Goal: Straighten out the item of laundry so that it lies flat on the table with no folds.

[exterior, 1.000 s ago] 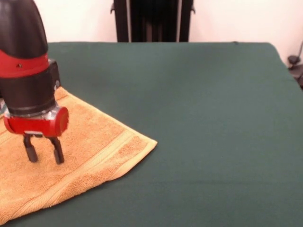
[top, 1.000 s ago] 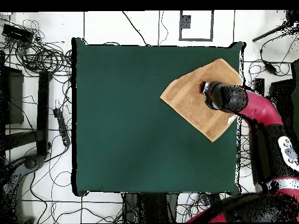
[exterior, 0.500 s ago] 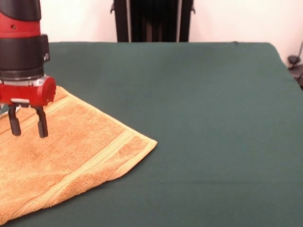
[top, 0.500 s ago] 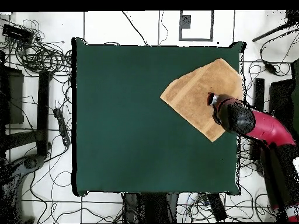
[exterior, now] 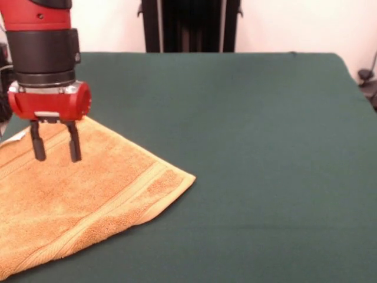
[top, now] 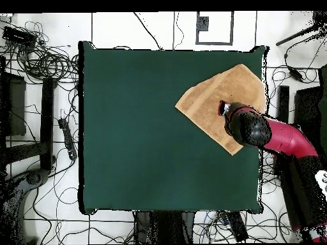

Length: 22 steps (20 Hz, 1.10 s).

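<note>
— While the jaws hang over the cloth, how do they stand?

— Spread apart, with a clear gap between the two dark fingers, and nothing held. The gripper points straight down above the towel, its tips well clear of the pile.

— How many towels?

— One, orange-tan, lying spread out with a ribbed band running near the hem at the corner that points toward the table's middle. The front view cuts off its far end.

— And where is it on the table?

— From overhead, the towel sits turned like a diamond at the table's corner, one tip reaching the edge. One red and black arm comes in over that edge, covering part of the towel.

— Anything else?

— Only cables on the floor around the table.
</note>
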{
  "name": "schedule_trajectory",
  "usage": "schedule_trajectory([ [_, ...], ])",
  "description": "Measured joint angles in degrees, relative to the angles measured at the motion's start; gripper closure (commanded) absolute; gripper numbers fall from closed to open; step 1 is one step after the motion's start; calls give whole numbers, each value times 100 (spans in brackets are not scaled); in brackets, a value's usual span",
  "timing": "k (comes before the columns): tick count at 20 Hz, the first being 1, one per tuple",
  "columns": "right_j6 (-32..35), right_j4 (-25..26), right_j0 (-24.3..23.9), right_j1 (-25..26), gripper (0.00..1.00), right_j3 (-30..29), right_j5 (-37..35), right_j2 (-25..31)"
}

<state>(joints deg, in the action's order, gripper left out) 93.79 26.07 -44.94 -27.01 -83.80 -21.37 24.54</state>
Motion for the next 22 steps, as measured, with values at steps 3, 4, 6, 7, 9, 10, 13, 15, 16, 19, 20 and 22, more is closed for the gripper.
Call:
schedule_trajectory([
  [3,0,-65,172,77,0,186,-331,-37],
  [4,0,-78,238,112,0,272,-475,-57],
  [6,0,-118,413,221,0,514,-902,-116],
  [7,0,-140,510,288,0,663,-1173,-147],
  [9,0,-166,642,386,0,881,-1566,-181],
  [10,0,-171,726,471,0,1046,-1807,-199],
  [13,0,-176,891,721,0,1470,-2225,-226],
  [15,0,-173,1028,1067,0,1933,-2434,-244],
  [16,0,-173,1080,1261,0,2145,-2454,-245],
  [19,1,-246,1119,1375,0,2421,-2616,-246],
  [20,1,-264,1127,1395,0,2486,-2695,-250],
  [22,1,-271,1135,1429,0,2549,-2756,-251],
])
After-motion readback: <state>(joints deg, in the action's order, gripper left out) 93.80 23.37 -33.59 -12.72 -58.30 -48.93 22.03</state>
